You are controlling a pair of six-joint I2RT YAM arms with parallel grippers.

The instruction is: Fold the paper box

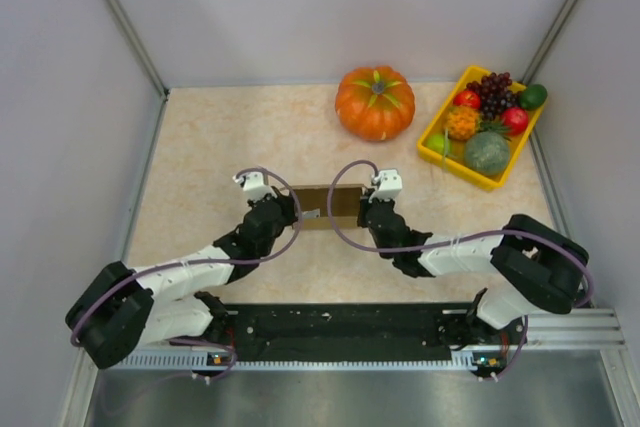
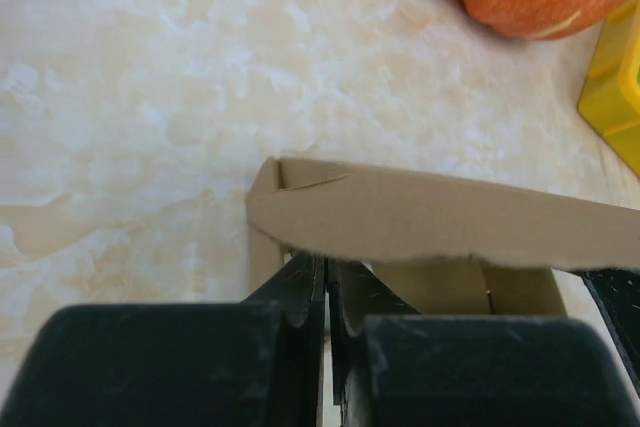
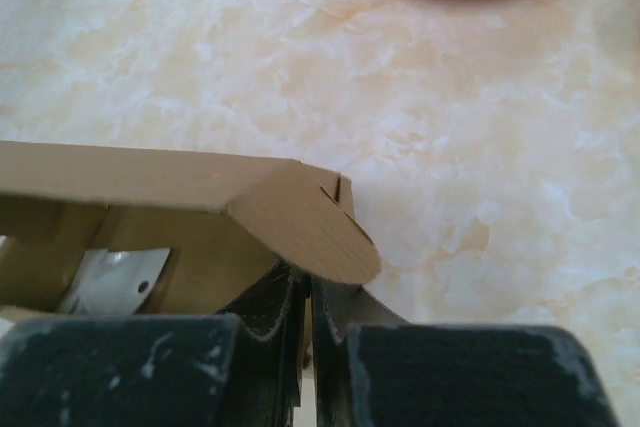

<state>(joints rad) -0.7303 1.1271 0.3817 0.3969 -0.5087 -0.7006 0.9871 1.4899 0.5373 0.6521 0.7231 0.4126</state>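
Note:
The paper box [image 1: 328,203] is plain brown cardboard, partly formed, and lies on the table midway between my two arms. My left gripper [image 1: 292,211] is at its left end and my right gripper [image 1: 362,210] at its right end. In the left wrist view the box's [image 2: 430,217] long flap hangs over my left gripper [image 2: 328,265], whose fingers are pressed together on a thin wall beneath it. Seen from the right wrist, a rounded tab of the box [image 3: 310,232] covers the tips of my right gripper [image 3: 305,282], shut on a brown cardboard edge. The box interior shows, open.
An orange pumpkin [image 1: 375,102] stands behind the box. A yellow tray [image 1: 470,175] of fruit sits at the back right. Grey walls close in the table's left, right and far sides. The arm bases and a black rail run along the near edge.

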